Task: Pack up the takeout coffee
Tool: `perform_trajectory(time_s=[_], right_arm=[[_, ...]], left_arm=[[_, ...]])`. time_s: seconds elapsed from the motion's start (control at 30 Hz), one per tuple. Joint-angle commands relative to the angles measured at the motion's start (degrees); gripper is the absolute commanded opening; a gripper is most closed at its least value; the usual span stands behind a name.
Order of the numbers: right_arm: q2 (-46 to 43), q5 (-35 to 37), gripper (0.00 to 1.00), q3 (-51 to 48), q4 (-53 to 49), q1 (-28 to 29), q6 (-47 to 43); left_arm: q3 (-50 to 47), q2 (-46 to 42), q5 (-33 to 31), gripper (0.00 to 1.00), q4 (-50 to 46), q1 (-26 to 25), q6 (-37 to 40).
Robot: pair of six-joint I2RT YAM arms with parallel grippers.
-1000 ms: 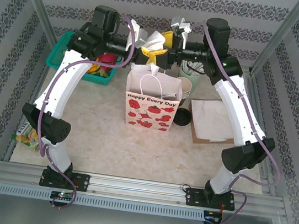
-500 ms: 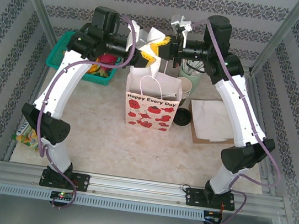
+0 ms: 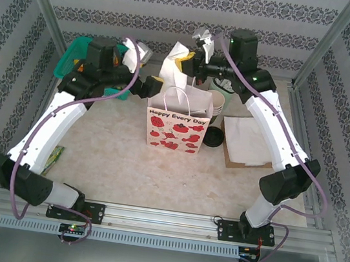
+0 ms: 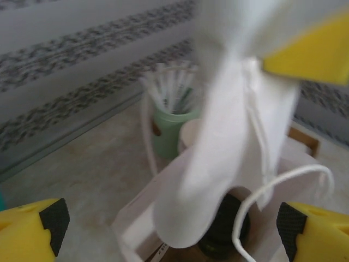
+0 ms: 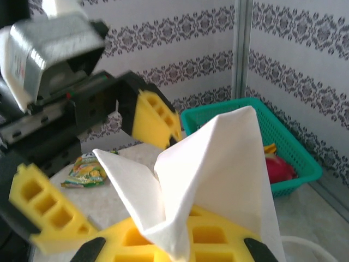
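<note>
Matt paper bag (image 3: 177, 125); soft creased paper napkin (image 5: 218, 164); plastic mesh basket (image 5: 272, 136)

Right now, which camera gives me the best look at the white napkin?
Right wrist: the napkin is sharp and close, pinched in the shut right claw. Top external shows it small above the paper bag. Left wrist shows it blurred, hanging over the bag's mouth.

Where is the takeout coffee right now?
In the left wrist view the takeout coffee stands inside the paper bag.
</note>
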Motion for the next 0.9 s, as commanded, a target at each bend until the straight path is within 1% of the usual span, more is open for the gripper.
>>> perform_trajectory(time_s=[0.0, 0.07, 0.1, 0.17, 0.23, 0.27, 0.33, 0.4, 0.57, 0.7, 0.8, 0.87], right_arm=[[-0.94, 0.03, 0.0, -1.66, 1.36, 0.53, -1.45], [-0.7, -0.24, 0.0, -3.24, 1.69, 0.89, -1.91], [-0.45, -0.46, 0.0, -3.63, 1.36, 1.08, -2.39], [-0.07, -1.32, 0.0, -4.73, 1.46, 1.46, -3.47], [0.35, -4.28, 0.0, -5.73, 1.32, 1.48, -4.81], [0.53, -4.52, 0.0, -6.29, 1.53, 1.49, -5.1], [1.18, -4.63, 0.0, -6.81, 1.07, 1.48, -5.85], [2.01, -5.39, 0.0, -7.09, 0.58, 1.39, -6.33], [3.9, -6.77, 0.0, -7.54, 0.31, 1.22, -7.66], [6.02, -8.52, 0.0, -7.45, -0.11, 1.13, -8.43], [7.17, -9.03, 0.0, -8.01, -0.13, 1.13, -9.16], [7.58, -8.68, 0.0, -8.28, -0.08, 1.21, -9.68]], left_arm=[[-2.78, -2.42, -17.81, 1.0, 3.38, 0.46, -18.21], [-3.24, -2.7, -25.03, 1.0, -0.95, 0.38, -25.44], [-3.34, -2.73, -26.7, 1.0, -2.68, 0.45, -27.64], [-3.99, -2.42, -27.0, 1.0, -5.05, 0.49, -31.54], [-5.11, -2.3, -24.97, 1.0, -5.45, 0.5, -34.51], [-5.86, -2.29, -23.55, 1.0, -5.25, 0.37, -35.86], [-7.06, -2.37, -20.34, 0.96, -4.77, 0.39, -37.55], [-8.41, -2.57, -15.44, 0.92, -2.76, 0.26, -37.72], [-9.39, -2.8, -7.95, 0.86, -1.37, -0.26, -36.78], [-8.51, -1.56, -7.15, 0.79, -4.08, -1.11, -35.28], [-8.42, -0.65, -6.89, 0.78, -5.13, -1.28, -35.26], [-8.31, -0.05, -6.33, 0.75, -5.22, -1.47, -35.26]])
